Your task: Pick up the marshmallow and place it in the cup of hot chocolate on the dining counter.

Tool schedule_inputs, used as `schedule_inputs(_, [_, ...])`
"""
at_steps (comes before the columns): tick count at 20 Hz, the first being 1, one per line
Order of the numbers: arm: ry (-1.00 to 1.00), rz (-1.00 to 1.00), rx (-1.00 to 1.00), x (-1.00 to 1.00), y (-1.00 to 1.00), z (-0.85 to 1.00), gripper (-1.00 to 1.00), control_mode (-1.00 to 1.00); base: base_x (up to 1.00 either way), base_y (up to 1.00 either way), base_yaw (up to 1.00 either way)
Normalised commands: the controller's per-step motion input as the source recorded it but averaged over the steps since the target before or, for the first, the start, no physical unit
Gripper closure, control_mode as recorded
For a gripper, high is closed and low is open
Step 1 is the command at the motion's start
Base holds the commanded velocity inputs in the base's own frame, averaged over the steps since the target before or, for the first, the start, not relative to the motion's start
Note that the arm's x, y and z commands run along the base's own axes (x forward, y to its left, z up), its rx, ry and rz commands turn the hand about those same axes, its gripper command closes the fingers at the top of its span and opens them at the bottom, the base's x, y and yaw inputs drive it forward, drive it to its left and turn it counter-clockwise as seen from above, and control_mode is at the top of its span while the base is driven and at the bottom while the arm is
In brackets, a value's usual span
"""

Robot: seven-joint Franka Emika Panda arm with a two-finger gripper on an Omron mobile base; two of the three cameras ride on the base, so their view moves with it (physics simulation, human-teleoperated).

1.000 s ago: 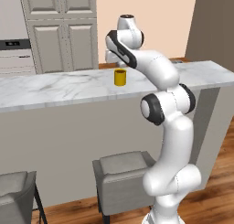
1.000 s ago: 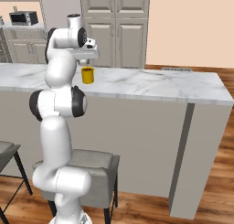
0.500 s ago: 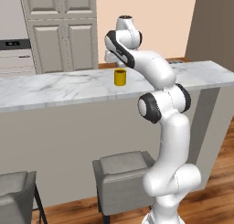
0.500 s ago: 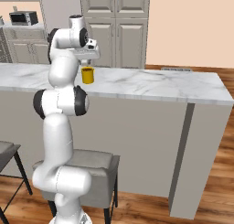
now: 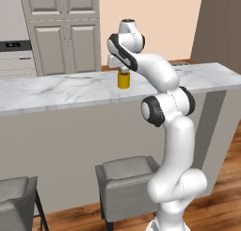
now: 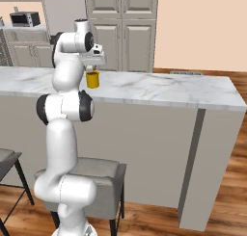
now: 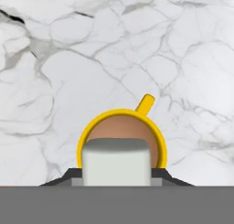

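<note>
The gripper (image 7: 117, 179) is clamped on the marshmallow (image 7: 116, 162) just above the cup of hot chocolate (image 7: 121, 138) on the dining counter (image 5: 56, 91), and an off-centre release could drop the block on the rim or outside.

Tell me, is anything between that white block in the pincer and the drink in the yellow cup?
Nothing. In the hand view the marshmallow, held by the pincer, hangs straight over the cup of hot chocolate, with just the brown drink behind it.
</note>
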Motion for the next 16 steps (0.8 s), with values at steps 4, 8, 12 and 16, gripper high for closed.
schedule_inputs(4, [0.00, 0.00, 0.00, 0.03, 0.00, -0.01, 1.00, -1.00, 0.00, 0.00, 0.00])
schedule_inputs(8, [0.00, 0.00, 0.00, 0.13, 0.00, -0.15, -1.00, -1.00, 0.00, 0.00, 0.00])
schedule_inputs(12, [0.01, 0.00, 0.00, 0.18, 0.00, -0.05, -1.00, -1.00, 0.00, 0.00, 0.00])
schedule_inputs(16, [0.00, 0.00, 0.00, 0.05, 0.00, 0.00, -1.00, -1.00, 0.00, 0.00, 0.00])
